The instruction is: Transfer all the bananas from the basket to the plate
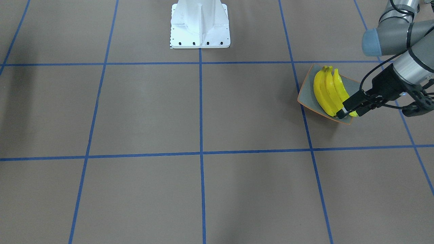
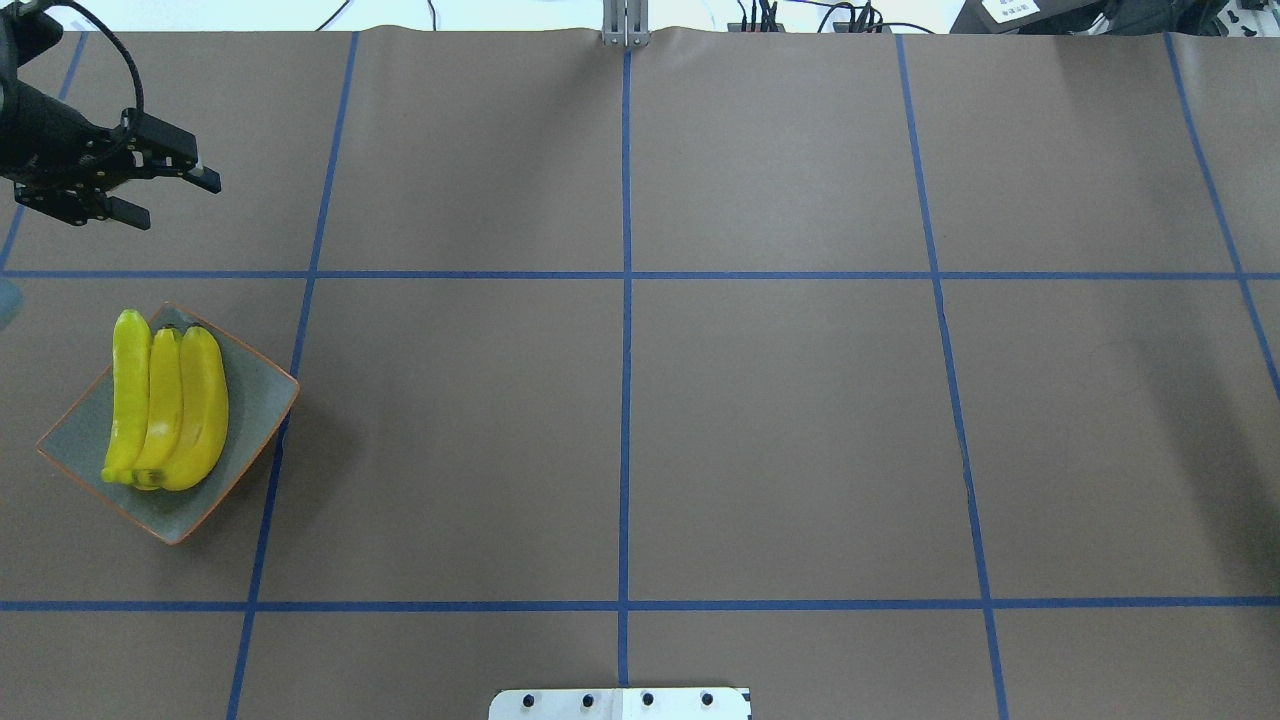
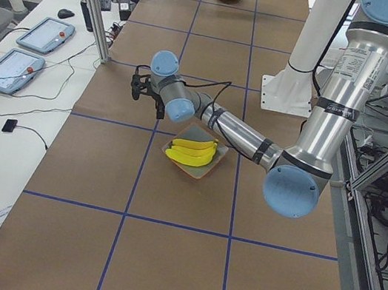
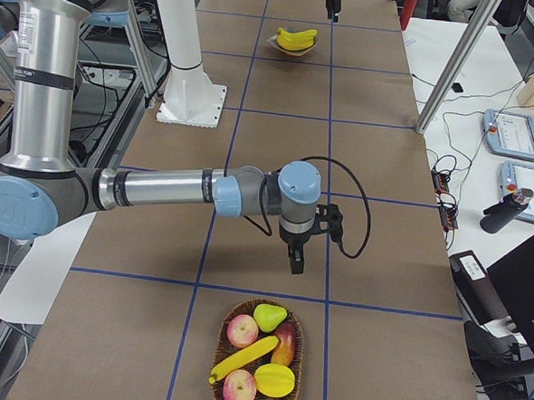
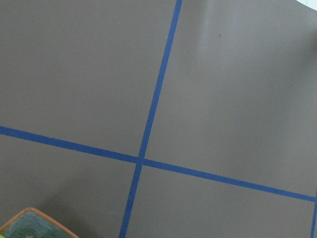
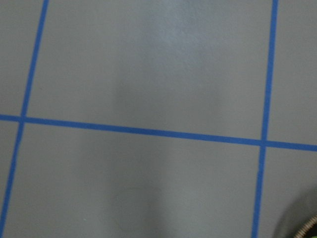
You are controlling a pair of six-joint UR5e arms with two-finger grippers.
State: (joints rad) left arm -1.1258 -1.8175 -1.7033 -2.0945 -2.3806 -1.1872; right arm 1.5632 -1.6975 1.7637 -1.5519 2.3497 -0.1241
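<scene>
On the table's [image 2: 640, 420] left side, the left gripper [image 2: 180, 203] hovered beyond the plate [image 2: 255, 400], fingers spread and empty. Three bananas [image 2: 170, 410] lay side by side on that plate. Far right, the right gripper [image 4: 296, 259] hung near the basket [image 4: 299, 352], fingers spread. A fourth banana [image 4: 244, 360] lay in the basket among other fruit [image 4: 241, 330].

No legible text in any view. White label [image 2: 1012, 9] on dark equipment [image 2: 1040, 14], upper right edge of overhead view: has print, too small to read. Tablet screens [image 3: 13, 70], left edge of the left-side view, and the same kind of tablet [image 4: 511, 133], right edge of the right-side view: content too blurred to read.
</scene>
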